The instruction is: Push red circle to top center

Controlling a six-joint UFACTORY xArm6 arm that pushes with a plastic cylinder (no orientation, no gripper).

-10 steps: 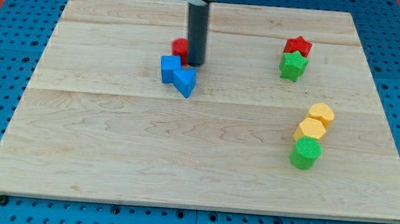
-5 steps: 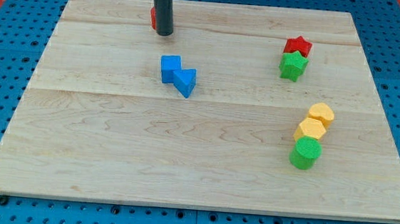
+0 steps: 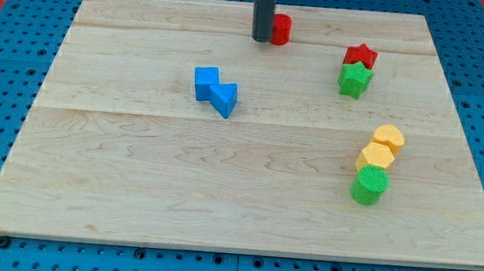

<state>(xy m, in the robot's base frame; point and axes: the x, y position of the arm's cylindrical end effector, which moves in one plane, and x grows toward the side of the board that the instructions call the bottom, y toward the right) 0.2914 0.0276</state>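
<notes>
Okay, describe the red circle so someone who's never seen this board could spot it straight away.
Look along the wooden board's top edge, near the middle. The red circle sits there, just right of my tip. Unlike the red star further right, it is round and has no green star touching it.

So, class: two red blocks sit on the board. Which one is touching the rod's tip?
The red circle at the view's top centre: my tip sits against its left side. The red star lies further right, above the green star.

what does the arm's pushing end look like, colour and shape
It ends in a plain straight rod, dark grey to black, round in section and even in width down to my tip. No cables, markings or jaws show on it; the arm above is cut off by the view's top.
</notes>
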